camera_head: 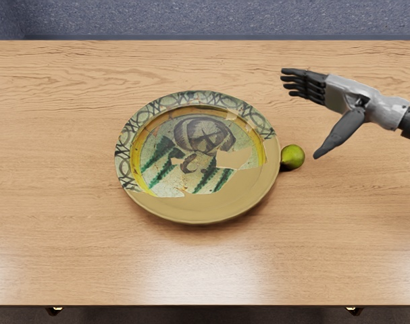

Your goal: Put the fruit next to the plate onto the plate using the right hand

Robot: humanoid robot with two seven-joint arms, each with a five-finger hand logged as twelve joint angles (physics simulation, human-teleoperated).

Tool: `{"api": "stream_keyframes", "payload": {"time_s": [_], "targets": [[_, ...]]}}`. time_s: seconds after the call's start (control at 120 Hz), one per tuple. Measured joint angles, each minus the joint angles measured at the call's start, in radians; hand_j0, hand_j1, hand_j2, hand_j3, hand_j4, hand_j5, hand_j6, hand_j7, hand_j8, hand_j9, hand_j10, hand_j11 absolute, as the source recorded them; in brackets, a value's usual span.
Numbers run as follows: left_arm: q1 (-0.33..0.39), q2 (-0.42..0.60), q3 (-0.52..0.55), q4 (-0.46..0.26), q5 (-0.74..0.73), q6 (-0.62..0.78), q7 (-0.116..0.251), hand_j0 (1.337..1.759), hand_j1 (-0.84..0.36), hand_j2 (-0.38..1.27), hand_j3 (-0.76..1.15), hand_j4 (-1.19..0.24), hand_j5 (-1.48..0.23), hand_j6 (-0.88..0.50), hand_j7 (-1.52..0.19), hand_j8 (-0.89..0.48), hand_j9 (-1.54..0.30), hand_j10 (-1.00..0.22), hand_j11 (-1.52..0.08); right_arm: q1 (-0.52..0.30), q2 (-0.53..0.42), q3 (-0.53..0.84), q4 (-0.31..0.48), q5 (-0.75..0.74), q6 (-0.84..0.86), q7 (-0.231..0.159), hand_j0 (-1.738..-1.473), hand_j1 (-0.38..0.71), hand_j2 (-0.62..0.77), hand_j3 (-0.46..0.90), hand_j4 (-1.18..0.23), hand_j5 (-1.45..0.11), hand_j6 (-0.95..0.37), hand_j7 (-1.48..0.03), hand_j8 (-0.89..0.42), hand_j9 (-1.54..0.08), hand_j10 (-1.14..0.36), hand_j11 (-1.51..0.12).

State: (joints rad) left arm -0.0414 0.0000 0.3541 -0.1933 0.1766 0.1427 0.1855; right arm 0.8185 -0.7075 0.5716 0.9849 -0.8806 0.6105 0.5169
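Observation:
A small yellow-green fruit [292, 156] lies on the table, touching the right rim of a large patterned plate [193, 206]. The plate is tan with a green and dark painted centre and holds nothing. My right hand [311, 111] comes in from the right edge and hovers above and to the right of the fruit, apart from it. Its fingers [300, 82] are stretched out toward the left and the thumb [338, 136] points down toward the fruit. The hand is open and holds nothing. No left arm shows.
The wooden table [69, 256] fills the view, with its front edge near the bottom and its far edge along the top. A blue-grey wall stands beyond the far edge.

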Motion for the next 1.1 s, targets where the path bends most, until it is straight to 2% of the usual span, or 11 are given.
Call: {"api": "stream_keyframes", "payload": {"time_s": [0.208,0.325,0.7,1.1], "targets": [[0.000,0.000,0.000,0.000,0.000,0.000,0.000,1.658,0.35,0.00,0.00,0.00,0.00,0.00,0.00,0.00,0.00,0.00,0.00,-0.057,0.002,-0.042,-0.001,-0.001,-0.083,0.066,-1.658,-0.28,-0.01,0.00,-0.06,-0.08,-0.06,-0.08,-0.06,-0.08,-0.06,-0.08],[0.000,0.000,0.000,0.000,0.000,0.000,0.000,1.658,0.35,0.00,0.00,0.00,0.00,0.00,0.00,0.00,0.00,0.00,0.00,-0.079,0.004,-0.051,-0.002,0.006,-0.139,0.085,-1.658,-0.24,-0.01,0.00,-0.09,-0.12,-0.09,-0.12,-0.09,-0.12,-0.09,-0.12],[0.000,0.000,0.000,0.000,0.000,0.000,0.000,1.658,0.35,0.00,0.00,0.00,0.00,0.00,0.00,0.00,0.00,0.00,0.00,-0.117,0.035,-0.096,-0.026,0.012,-0.311,0.094,-1.658,-0.08,-0.04,0.00,-0.23,-0.29,-0.23,-0.29,-0.23,-0.29,-0.23,-0.29],[0.000,0.000,0.000,0.000,0.000,0.000,0.000,1.658,0.35,0.00,0.00,0.00,0.00,0.00,0.00,0.00,0.00,0.00,0.00,-0.122,0.105,-0.167,-0.086,0.012,-0.419,0.094,-1.658,-0.04,-0.05,0.00,-0.27,-0.34,-0.27,-0.34,-0.27,-0.34,-0.26,-0.34]]}}
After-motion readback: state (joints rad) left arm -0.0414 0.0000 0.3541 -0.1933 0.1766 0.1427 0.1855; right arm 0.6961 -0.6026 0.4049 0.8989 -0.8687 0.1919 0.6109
